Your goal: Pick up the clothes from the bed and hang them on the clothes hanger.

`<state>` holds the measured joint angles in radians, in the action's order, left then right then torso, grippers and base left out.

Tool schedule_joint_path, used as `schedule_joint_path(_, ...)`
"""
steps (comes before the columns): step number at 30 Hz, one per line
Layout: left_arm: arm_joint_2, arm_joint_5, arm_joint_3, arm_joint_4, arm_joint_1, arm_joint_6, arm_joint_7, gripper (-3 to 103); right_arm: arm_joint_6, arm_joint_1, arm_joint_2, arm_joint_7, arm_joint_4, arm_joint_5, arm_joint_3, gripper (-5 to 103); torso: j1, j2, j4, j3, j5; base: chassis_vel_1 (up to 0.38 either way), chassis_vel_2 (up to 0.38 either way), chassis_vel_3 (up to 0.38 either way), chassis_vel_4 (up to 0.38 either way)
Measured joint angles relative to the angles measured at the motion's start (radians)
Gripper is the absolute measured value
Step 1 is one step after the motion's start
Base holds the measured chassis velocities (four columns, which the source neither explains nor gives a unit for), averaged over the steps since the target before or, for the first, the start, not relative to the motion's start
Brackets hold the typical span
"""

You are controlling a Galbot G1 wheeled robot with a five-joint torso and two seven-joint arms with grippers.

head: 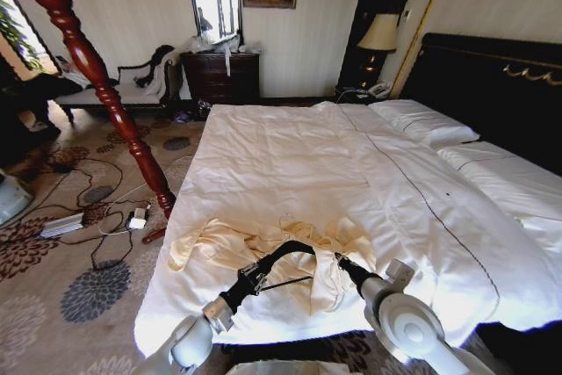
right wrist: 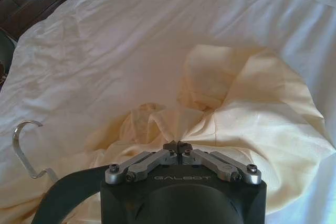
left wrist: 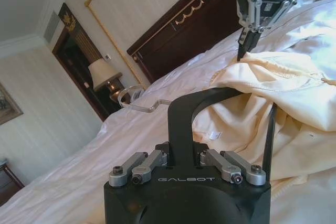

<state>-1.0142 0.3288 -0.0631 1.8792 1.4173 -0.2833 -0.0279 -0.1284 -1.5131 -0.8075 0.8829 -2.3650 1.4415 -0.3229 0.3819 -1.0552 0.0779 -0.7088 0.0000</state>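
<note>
Both grippers work low over the bed (head: 290, 155): left gripper (left wrist: 185, 148) fingers clamp the hanger (head: 279, 254), right gripper (right wrist: 179, 147) fingers pinch the clothes (right wrist: 247, 124) to spread them for threading

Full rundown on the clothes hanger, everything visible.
The clothes hanger is slim, black and triangular, apparently plastic, with a silver metal hook. The left tool is shut on one end of it, holding it low over the near edge of the bed. One arm and the thin bottom bar lie against the clothes; the hook points toward the far side of the bed. The right tool pinches the clothes beside it.
</note>
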Motion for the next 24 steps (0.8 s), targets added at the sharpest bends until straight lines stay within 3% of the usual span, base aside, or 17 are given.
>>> schedule_joint_path(4, -0.006, 0.007, 0.002, -0.003, 0.000, -0.013, 0.000, 20, 0.019, 0.000, 0.003, -0.033, -0.003, -0.002, 0.001, 0, 0.000, 0.000, 0.0000, 0.000, 0.0000, 0.000, 0.000, 0.000, 0.000)
schedule_joint_path(6, -0.017, 0.007, 0.006, -0.009, 0.001, -0.033, 0.000, 20, 0.067, 0.013, 0.008, -0.141, -0.017, -0.006, 0.011, 0, 0.000, 0.000, 0.0000, 0.000, 0.0000, 0.000, 0.000, 0.000, 0.000)
schedule_joint_path(10, -0.033, 0.009, 0.006, -0.018, -0.001, -0.042, 0.000, 20, 0.094, 0.030, 0.013, -0.237, -0.040, -0.008, 0.024, 0, 0.000, 0.000, -0.0001, 0.000, 0.0000, 0.000, 0.000, 0.000, 0.000)
schedule_joint_path(14, -0.048, 0.010, 0.007, -0.022, -0.007, -0.044, 0.000, 20, 0.085, 0.036, 0.019, -0.265, -0.048, -0.024, 0.034, 0, 0.000, 0.000, -0.0001, 0.000, -0.0001, 0.000, 0.000, 0.000, 0.000)
schedule_joint_path(16, -0.064, 0.012, 0.005, -0.025, -0.012, -0.045, 0.000, 20, 0.069, 0.030, 0.021, -0.276, -0.044, -0.072, 0.041, 8, 0.000, 0.000, 0.0000, 0.000, 0.0000, 0.000, 0.000, 0.000, 0.000)
schedule_joint_path(18, -0.067, 0.013, 0.004, -0.026, -0.012, -0.046, 0.000, 20, 0.068, 0.028, 0.020, -0.277, -0.044, -0.076, 0.042, 8, 0.000, 0.000, 0.0000, 0.000, 0.0000, 0.000, 0.000, 0.000, 0.000)
schedule_joint_path(21, -0.093, 0.015, 0.000, -0.034, -0.014, -0.051, 0.004, 20, 0.066, 0.023, 0.012, -0.276, -0.053, -0.097, 0.046, 25, 0.000, 0.000, -0.0001, 0.000, 0.0000, 0.000, 0.000, 0.000, 0.000)
schedule_joint_path(22, -0.093, 0.015, 0.000, -0.034, -0.014, -0.051, 0.004, 20, 0.066, 0.023, 0.012, -0.276, -0.053, -0.097, 0.046, 25, 0.000, 0.000, -0.0001, 0.000, 0.0000, 0.000, 0.000, 0.000, 0.000)
schedule_joint_path(24, -0.103, 0.016, -0.001, -0.033, -0.015, -0.053, 0.005, 20, 0.056, 0.017, 0.009, -0.239, -0.057, -0.096, 0.038, 36, 0.000, 0.000, 0.0000, 0.000, 0.0000, 0.000, 0.000, 0.000, 0.000)
